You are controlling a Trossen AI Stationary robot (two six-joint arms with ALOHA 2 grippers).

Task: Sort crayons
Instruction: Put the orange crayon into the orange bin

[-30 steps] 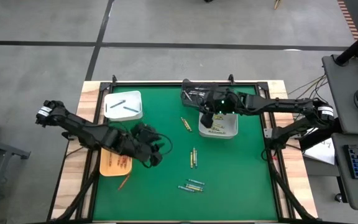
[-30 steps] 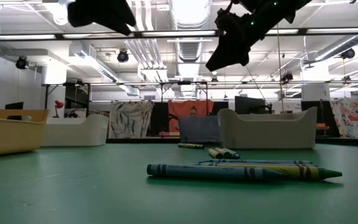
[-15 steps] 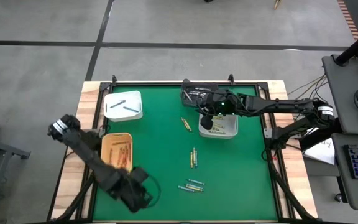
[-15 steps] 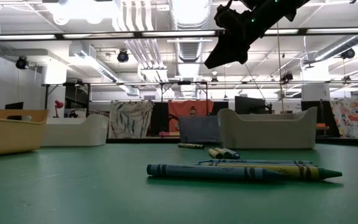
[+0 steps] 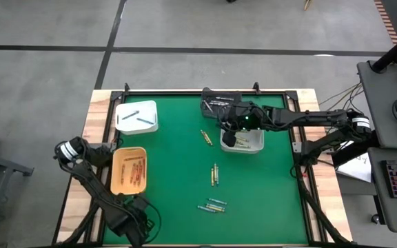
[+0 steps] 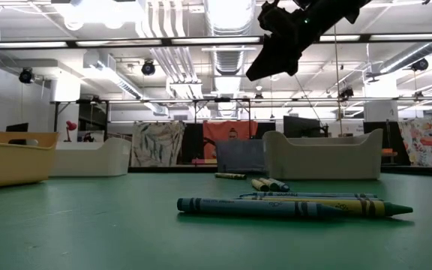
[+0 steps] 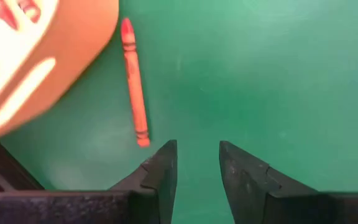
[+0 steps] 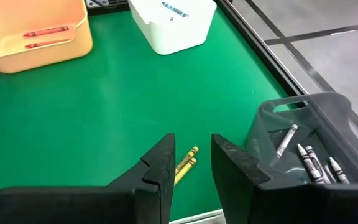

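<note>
Loose crayons lie flat on the green mat: a yellow pair (image 5: 205, 137) (image 8: 185, 163), another pair (image 5: 214, 174) and a blue-yellow cluster (image 5: 212, 205) (image 6: 291, 206). A red crayon (image 7: 133, 93) lies beside the orange tray (image 5: 129, 170) (image 7: 17, 56). My left gripper (image 5: 134, 222) (image 7: 194, 155) points down at the near left corner, open, with the red crayon's end just beside one finger and bare mat between the fingers. My right gripper (image 5: 229, 138) (image 8: 191, 152) (image 6: 276, 52) hangs open above the white tray (image 5: 247, 141), holding nothing.
A white tray (image 5: 137, 116) (image 8: 173, 18) with blue crayons stands at the far left. A dark grey tray (image 5: 219, 103) (image 8: 303, 149) at the far middle holds white crayons. The orange tray holds red crayons (image 8: 42, 31). A raised black rim (image 5: 185, 92) edges the mat.
My left gripper has swung from beside the orange tray toward the table's near left corner, sinking and tipping until it points straight down; it has left the top of the low view. The orange tray, hidden under the arm before, now shows in full.
</note>
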